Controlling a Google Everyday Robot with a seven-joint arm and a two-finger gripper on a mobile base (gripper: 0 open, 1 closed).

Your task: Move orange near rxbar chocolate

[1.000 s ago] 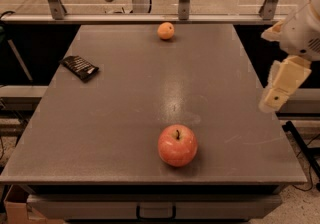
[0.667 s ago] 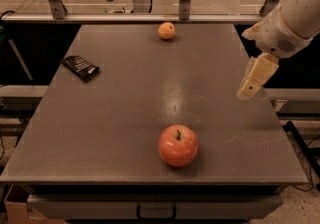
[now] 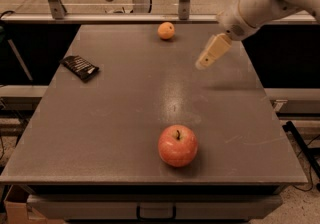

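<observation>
The tool (image 3: 203, 62) hangs above the table (image 3: 120, 123), right of the orange (image 3: 166, 30).

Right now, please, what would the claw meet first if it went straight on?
Likely the bare table: the claw, above its far right part, points down-left, between orange and apple; depth is unclear.

Dim, warm light is falling from overhead, laying a pale sheen near the middle of the table (image 3: 125, 133). The gripper (image 3: 203, 62), hanging at two o'clock, is casting a soft shadow toward three o'clock. The apple (image 3: 177, 145) at six o'clock is darkening the tabletop just beneath itself.
</observation>
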